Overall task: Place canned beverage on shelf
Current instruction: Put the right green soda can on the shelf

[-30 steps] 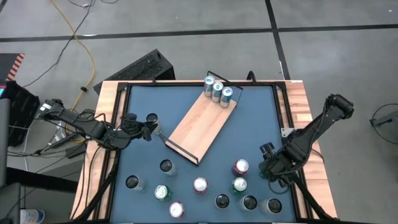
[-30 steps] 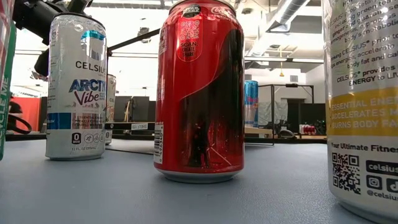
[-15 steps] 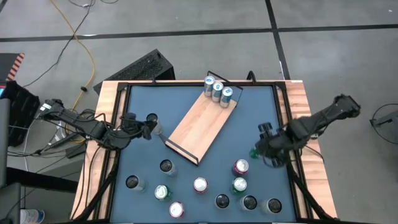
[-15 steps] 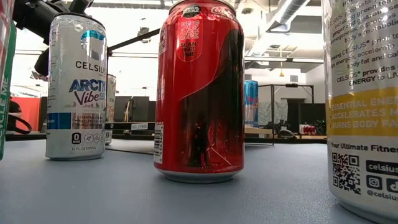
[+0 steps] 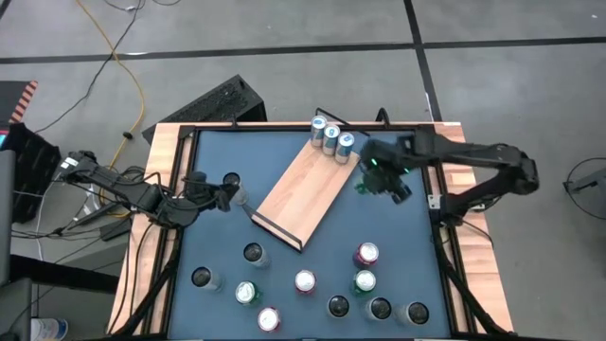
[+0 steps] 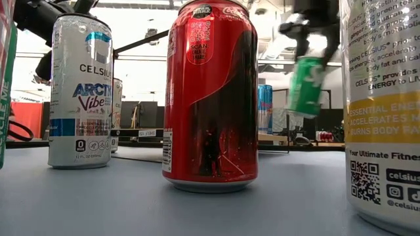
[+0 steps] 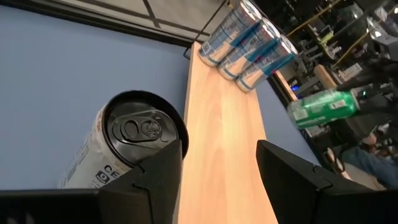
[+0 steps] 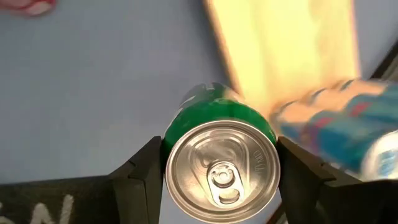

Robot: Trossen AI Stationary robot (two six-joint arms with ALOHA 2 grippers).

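Blue tabletop (image 5: 398,227) is what you see under most of the cans. Start at the left: your left gripper (image 5: 230,194) is raised by the left end of the shelf (image 5: 308,185), and a silver can (image 7: 127,149) stands near its fingers (image 7: 158,171). The fingers do not press on it.

Look along the table from the low camera. On the left stands a white can (image 6: 82,92) that reads "CELSIUS" and "ARCTIC Vibe". In the middle is a big red can (image 6: 211,98) with white writing near the top (too small to read). At the right edge, very close, is a white and yellow can (image 6: 384,105) with "CELSIUS", "ESSENTIAL ENERGY" and "BURNS BODY FAT" on it, plus a square code.

The shelf is a light wood board lying slantwise in the middle of the table. Three blue and silver cans (image 5: 331,137) stand in a row at its far end.

Next comes the green can (image 6: 306,86). Your right gripper (image 5: 379,175) holds it up in the air, tilted, just beside the right edge of the shelf and near the three cans. Its fingers are closed on the can's sides. The green can's writing is blurred.
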